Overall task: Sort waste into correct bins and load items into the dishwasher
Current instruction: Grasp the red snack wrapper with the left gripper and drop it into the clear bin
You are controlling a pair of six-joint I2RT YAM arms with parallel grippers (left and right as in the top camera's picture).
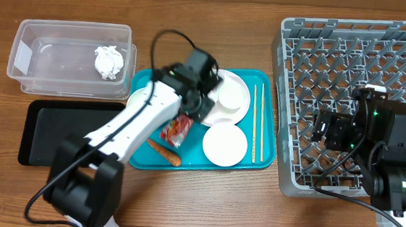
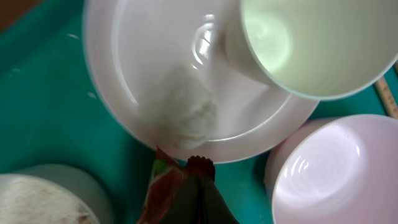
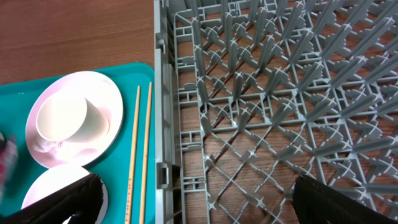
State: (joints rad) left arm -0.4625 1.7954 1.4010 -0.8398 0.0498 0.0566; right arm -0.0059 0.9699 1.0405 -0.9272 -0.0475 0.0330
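Pinches only an edge of red snack wrapper (image 2: 163,186) in left gripper (image 2: 200,180), eight o'clock of plate (image 2: 124,74); could slip on lifting. Holds right gripper (image 3: 196,193) gaping, empty.

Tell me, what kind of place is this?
Probably a robot practice table set up like a dishwashing corner: a grey dish rack, a teal tray of white dishes, and a clear tub holding a tissue.

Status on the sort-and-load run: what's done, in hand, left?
Done: tissue in the clear tub. In hand: left gripper, jaws shut on the red wrapper. Left: carrot piece, rice scraps on the plate, cup, bowl and chopsticks, all on the teal tray. The dish rack holds no dishes; right gripper open over it.
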